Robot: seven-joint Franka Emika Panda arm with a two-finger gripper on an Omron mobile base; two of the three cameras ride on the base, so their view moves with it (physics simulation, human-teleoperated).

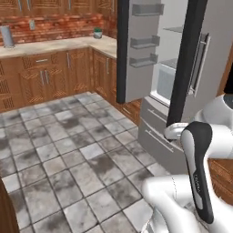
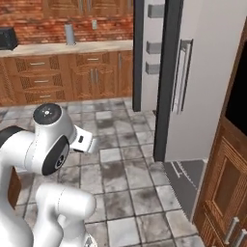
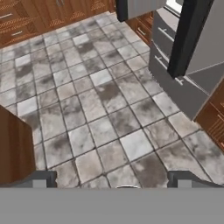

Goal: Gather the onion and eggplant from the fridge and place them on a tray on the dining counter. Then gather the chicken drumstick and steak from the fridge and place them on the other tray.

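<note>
Standing with both upper doors swung wide, the fridge point(image 1: 182, 86) shows smooth pale grey panels, black door edges and a long silver bar handle point(image 2: 182, 77) on the right-hand door; the left door's inner face carries three shallow grey shelf bins point(image 1: 145, 43), and the lit white interior holds what look like thin glass shelves, though nothing on them can be made out from here. Below are flat grey drawers point(image 1: 157, 132) with slim horizontal pulls. The gripper point(image 3: 114, 178) hangs over mottled grey and beige floor tiles point(image 3: 87, 109), well apart from the fridge, its two dark finger tips point(image 3: 41, 178) spread as wide as they go, with nothing between them. Warm wooden cabinets point(image 1: 45, 77) with carved fronts run under a pale stone wall counter point(image 1: 59, 45) backed by rough red brick point(image 1: 50, 25).
</note>
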